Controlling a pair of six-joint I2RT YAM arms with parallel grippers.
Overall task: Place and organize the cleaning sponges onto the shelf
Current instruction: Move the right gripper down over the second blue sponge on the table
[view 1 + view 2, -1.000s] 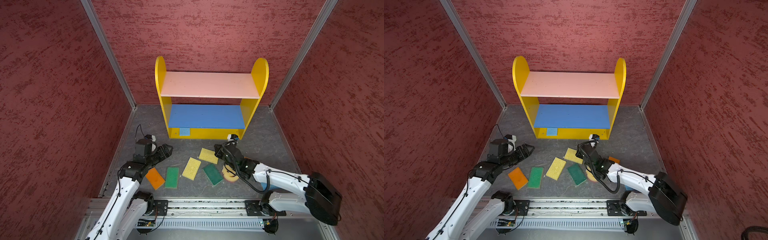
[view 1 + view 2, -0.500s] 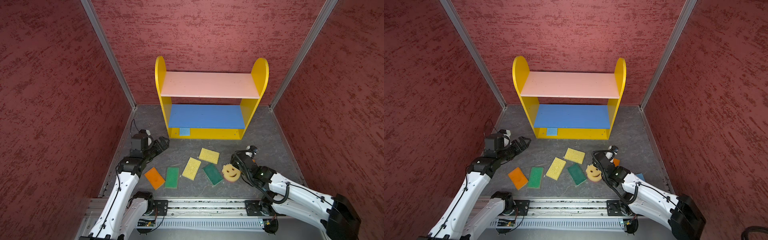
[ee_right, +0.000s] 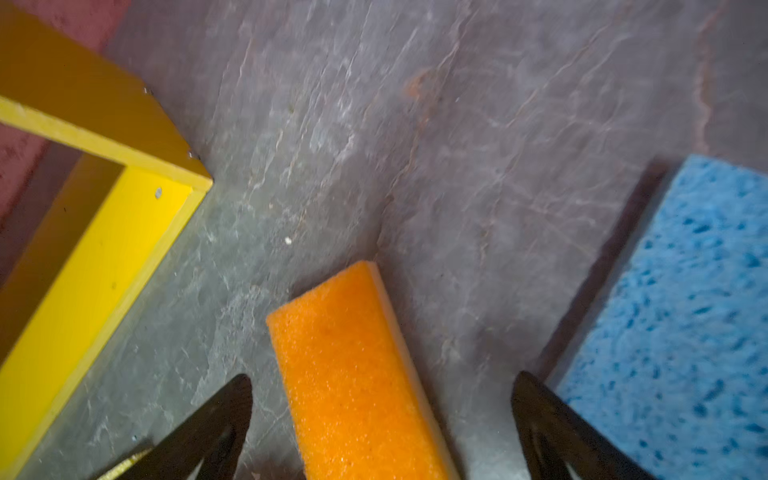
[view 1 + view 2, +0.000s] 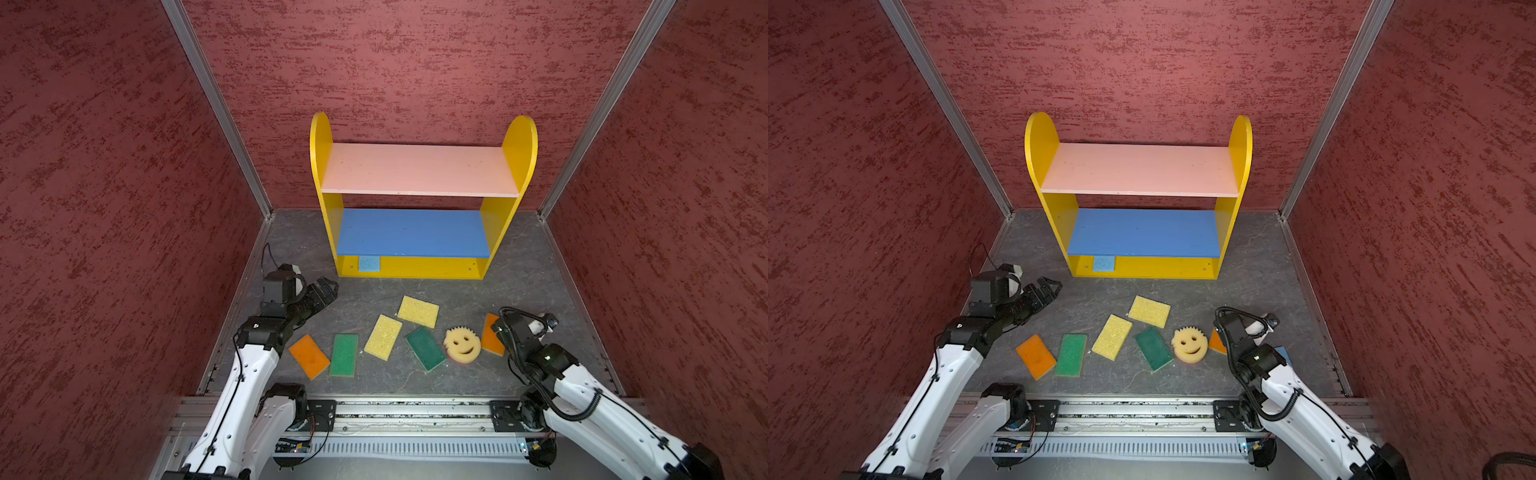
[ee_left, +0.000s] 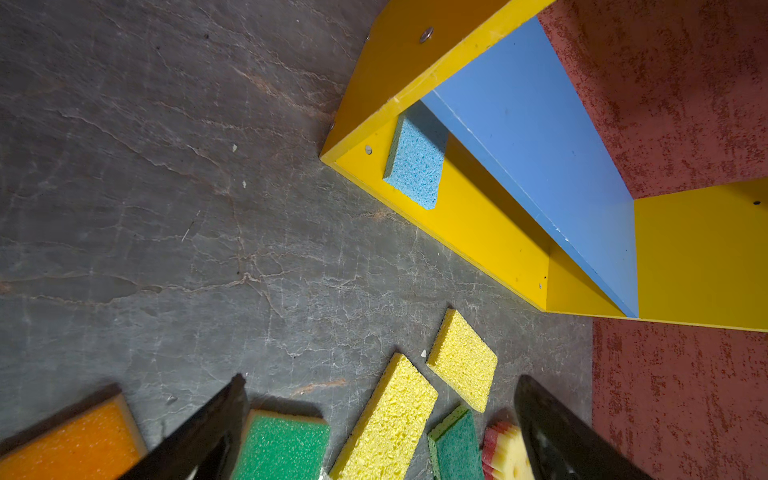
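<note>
My right gripper [image 3: 382,378] is spread wide and grips nothing. In its wrist view an orange sponge [image 3: 357,374] lies flat on the grey floor [image 3: 457,145] between the fingertips, touching neither. A blue sponge [image 3: 685,332] lies just outside one finger [image 3: 540,415].

My left gripper [image 5: 379,382] is spread just as wide and holds nothing. It hangs well above the table at the left in both top views [image 4: 328,286].

Across the lower middle of a top view the other sponges lie in a loose row: a second orange sponge [image 4: 309,356], a green sponge [image 4: 344,354], a tilted yellow sponge [image 4: 383,336], a dark green sponge [image 4: 425,348] and the smiley sponge [image 4: 462,345]. The gaps between their edges are narrow. A second yellow sponge [image 4: 418,311] lies just behind the row.

Beyond it a strip of bare floor runs to the front edge of the shelf [image 4: 519,145], in the upper middle against the back wall. A second blue sponge [image 4: 369,263] lies on its yellow base near the left end, partly under the blue board's front edge.
</note>
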